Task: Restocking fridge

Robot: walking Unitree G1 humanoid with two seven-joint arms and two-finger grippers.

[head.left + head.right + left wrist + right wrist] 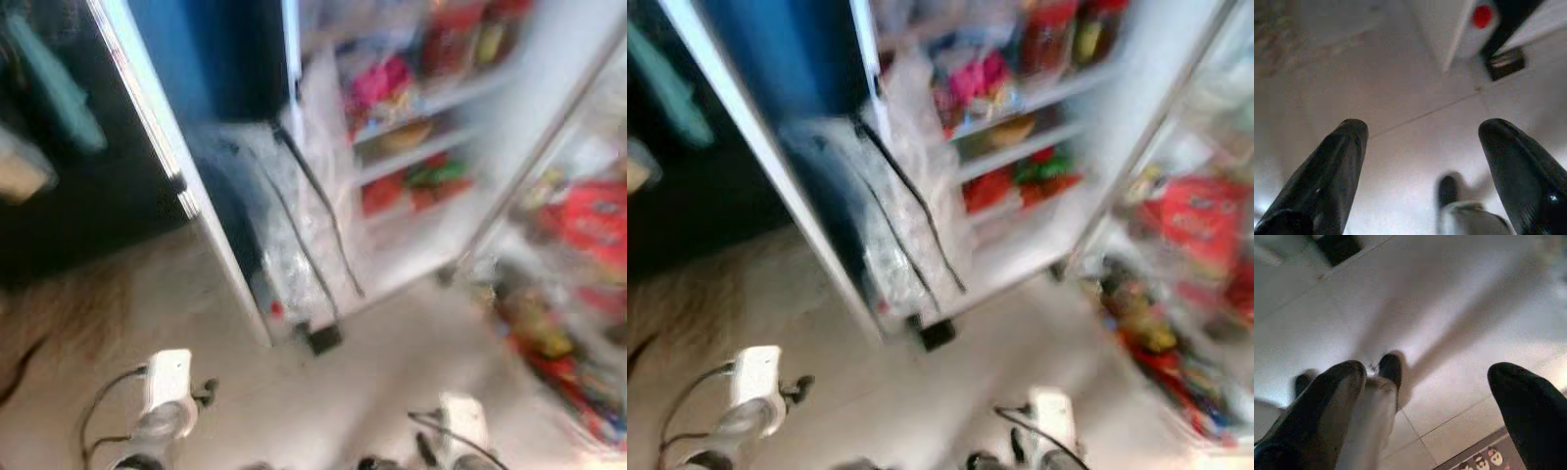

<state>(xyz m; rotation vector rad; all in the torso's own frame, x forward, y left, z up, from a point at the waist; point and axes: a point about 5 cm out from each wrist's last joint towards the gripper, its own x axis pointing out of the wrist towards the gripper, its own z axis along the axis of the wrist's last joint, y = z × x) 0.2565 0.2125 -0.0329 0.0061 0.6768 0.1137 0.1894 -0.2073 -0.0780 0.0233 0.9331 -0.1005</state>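
1. Two risks stand out, and both come from walking with a blurred head view. With the picture smeared, the robot may misjudge how near it stands to the open white fridge (431, 176) and knock the shelves on the inside of its open door (578, 294), which hangs at the right edge, crowded with red and yellow packets that could spill.
2. One more hazard sits on the pale tiled floor (392, 372): a small black block (325, 339) at the fridge's near bottom corner, just beside the clear crinkled plastic bag (294, 196) with thin black straps that hangs over that corner. A foot could catch either one.
3. Neither claw carries stock, so I judge that nothing can be put away until something is fetched.
4. Left gripper (1420, 166): its two long black fingers are spread wide and empty, pointing down at the bare floor, with the black block and a red cap beside the fridge far beyond the fingertips.
5. Right gripper (1425, 401): released likewise, fingers apart with nothing between them, hanging low over the tiles near a patterned mat edge (1484, 455).
6. Fridge against the claws: it stands far and ahead, centre to right, its white shelves holding pink, red, green and yellow packets. Both arms hang near and low, well apart from any shelf.
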